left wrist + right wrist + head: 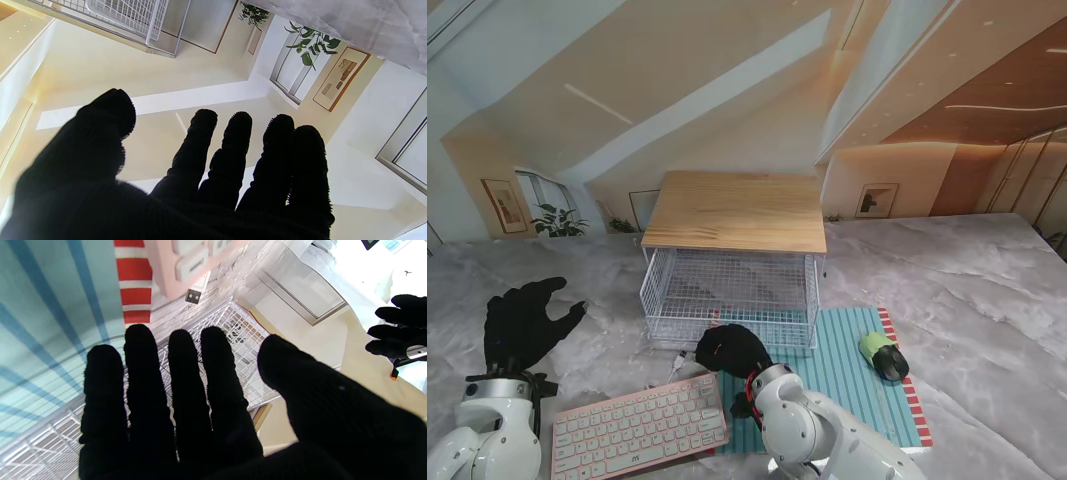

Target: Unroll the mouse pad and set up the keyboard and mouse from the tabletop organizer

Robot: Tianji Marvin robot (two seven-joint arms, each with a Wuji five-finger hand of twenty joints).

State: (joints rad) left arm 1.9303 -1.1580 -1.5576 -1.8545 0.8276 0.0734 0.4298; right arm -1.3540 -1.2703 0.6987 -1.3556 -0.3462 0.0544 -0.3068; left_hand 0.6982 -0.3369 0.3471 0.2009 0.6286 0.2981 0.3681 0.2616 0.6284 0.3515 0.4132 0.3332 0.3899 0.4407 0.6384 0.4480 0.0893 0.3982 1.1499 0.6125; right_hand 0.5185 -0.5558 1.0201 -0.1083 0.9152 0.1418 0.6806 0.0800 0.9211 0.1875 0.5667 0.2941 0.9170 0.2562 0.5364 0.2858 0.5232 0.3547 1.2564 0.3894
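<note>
The blue striped mouse pad with red-and-white ends lies flat in front of the organizer. A pink keyboard rests at its left end, partly on the pad; the keyboard's corner shows in the right wrist view. A green-and-black mouse sits on the pad's right side. My right hand hovers open over the pad's left end, just behind the keyboard, holding nothing. My left hand is raised over the table to the left, open, fingers spread.
The organizer has a wooden top and a white wire basket beneath it; the basket's mesh is close before my right hand's fingers. A loose cable lies between basket and keyboard. The grey marble table stretches to the right.
</note>
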